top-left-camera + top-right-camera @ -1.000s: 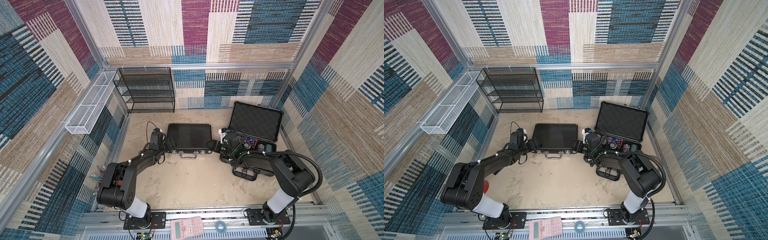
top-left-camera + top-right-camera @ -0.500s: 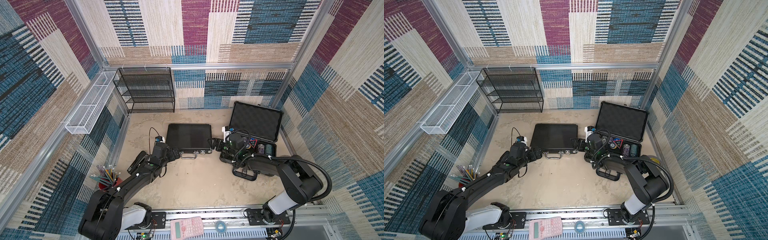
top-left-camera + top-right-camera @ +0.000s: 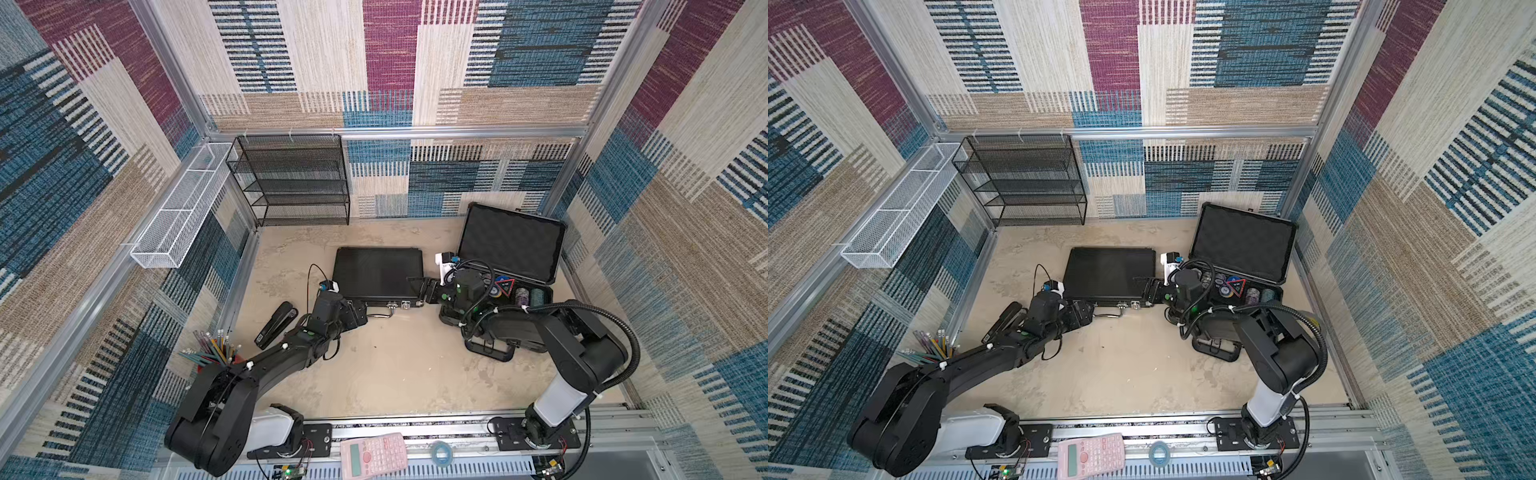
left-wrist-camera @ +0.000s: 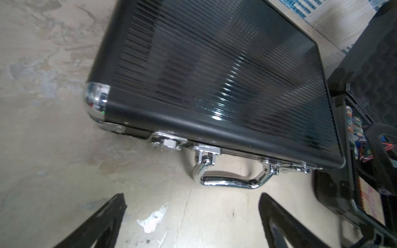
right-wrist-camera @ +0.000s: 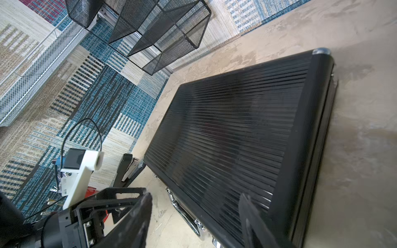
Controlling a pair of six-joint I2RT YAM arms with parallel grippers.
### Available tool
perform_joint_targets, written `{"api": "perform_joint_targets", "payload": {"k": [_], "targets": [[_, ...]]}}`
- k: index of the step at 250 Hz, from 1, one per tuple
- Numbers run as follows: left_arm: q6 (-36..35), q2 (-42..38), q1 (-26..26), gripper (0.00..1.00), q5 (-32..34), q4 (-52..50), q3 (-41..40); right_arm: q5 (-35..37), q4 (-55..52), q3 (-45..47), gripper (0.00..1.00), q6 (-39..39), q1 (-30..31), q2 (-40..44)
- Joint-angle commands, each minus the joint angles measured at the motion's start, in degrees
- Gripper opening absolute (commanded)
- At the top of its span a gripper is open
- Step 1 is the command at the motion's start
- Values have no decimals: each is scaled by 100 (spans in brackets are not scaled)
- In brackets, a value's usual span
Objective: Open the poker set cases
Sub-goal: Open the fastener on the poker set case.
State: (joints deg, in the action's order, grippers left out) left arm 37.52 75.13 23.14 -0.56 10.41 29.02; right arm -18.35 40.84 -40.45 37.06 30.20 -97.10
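Observation:
The slim black ribbed case [image 3: 376,272] [image 3: 1108,272] lies flat with its lid down in the middle of the floor. Its chrome handle [image 4: 232,180] and silver latches [image 4: 168,142] face the front. My left gripper [image 3: 359,313] [image 4: 191,196] is open, low above the floor just in front of the left latch, holding nothing. My right gripper [image 3: 417,286] [image 5: 195,195] is at the case's front right corner, jaws apart. One finger is over the ribbed lid, the other in front of the edge. The bulkier case [image 3: 513,243] stands open at the right, with chips [image 3: 525,296] inside.
A black stapler [image 3: 276,324] and a cup of pencils [image 3: 212,353] sit left of my left arm. A black mesh shelf [image 3: 291,178] stands at the back and a white wire basket [image 3: 178,208] hangs on the left wall. A pink calculator [image 3: 374,455] lies on the front rail.
My left arm has dropped and drawn back from the black case's left front corner toward the front, with its jaws spread wider. The right gripper stays at the right corner, its jaws narrower than before.

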Motion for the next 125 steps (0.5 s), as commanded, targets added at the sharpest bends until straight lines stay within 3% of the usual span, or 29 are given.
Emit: {"api": "perform_joint_targets", "payload": {"k": [1, 38, 125], "targets": [[-23, 191, -143, 99, -597, 597, -37, -96, 175, -66, 67, 42, 13, -75], [-103, 437, -479, 100, -1071, 810, -72, -84, -30, -148, 67, -63, 13, -204], [-357, 861, -744, 100, -1700, 1349, -86, 21, -164, -127, 70, -140, 12, -213]]}}
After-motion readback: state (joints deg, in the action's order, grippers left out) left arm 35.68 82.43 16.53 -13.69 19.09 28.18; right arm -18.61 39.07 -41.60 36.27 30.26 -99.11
